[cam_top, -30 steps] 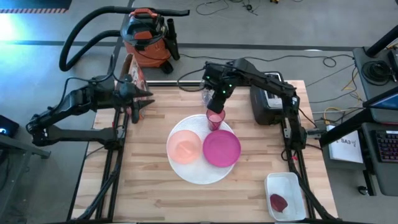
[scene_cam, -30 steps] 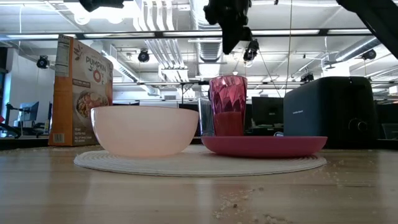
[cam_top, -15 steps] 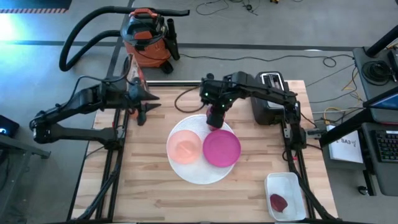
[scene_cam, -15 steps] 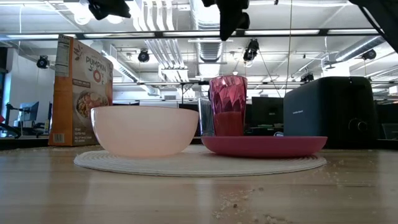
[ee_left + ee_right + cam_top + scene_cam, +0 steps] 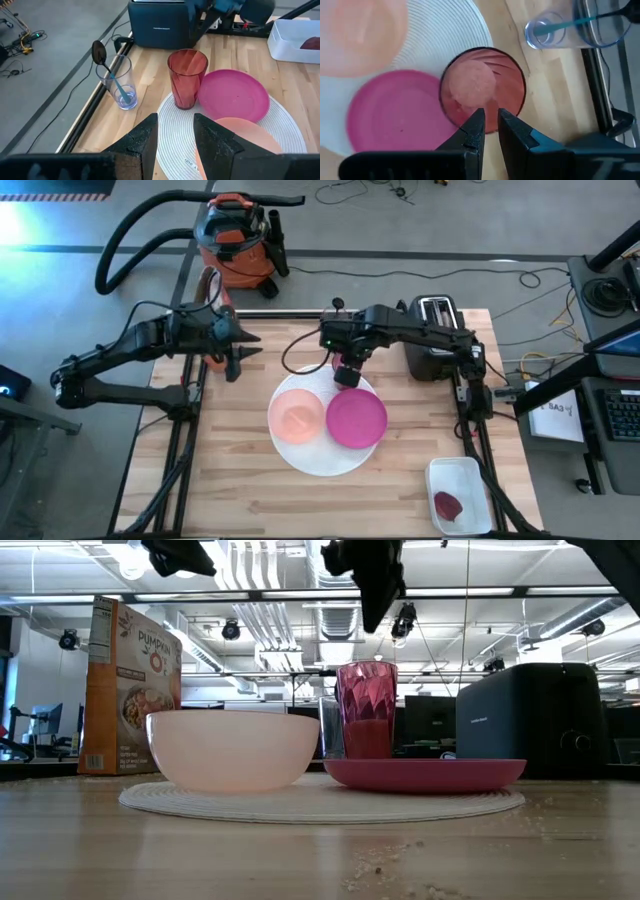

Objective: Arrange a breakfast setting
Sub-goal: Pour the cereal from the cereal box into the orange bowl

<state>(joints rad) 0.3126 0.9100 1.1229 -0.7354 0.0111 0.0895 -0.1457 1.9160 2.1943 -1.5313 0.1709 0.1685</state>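
Observation:
A large white round placemat (image 5: 322, 458) carries a pale pink bowl (image 5: 296, 417) and a smaller magenta plate (image 5: 356, 419). A translucent pink cup (image 5: 187, 77) stands upright at the white placemat's far edge. Beyond it a clear glass (image 5: 117, 82) stands on the table, with a teal-handled spoon (image 5: 107, 65) leaning inside. My right gripper (image 5: 491, 125) hangs above the cup, pointing down. Its fingers are open by a narrow gap and clear of the rim in the low view (image 5: 378, 610). My left gripper (image 5: 175, 135) is open and empty over the table's far left.
A cereal box (image 5: 130, 680) stands at the far left. A black toaster (image 5: 432, 340) stands at the far right. A white tray (image 5: 460, 495) holding a red thing sits at the near right. An orange-and-black shop vacuum (image 5: 235, 240) stands beyond the far edge.
My right gripper has come toward the near edge and a little down, and now hangs over the pink cup. My left gripper has edged toward the table's right, toward the plate. Nothing on the table has moved.

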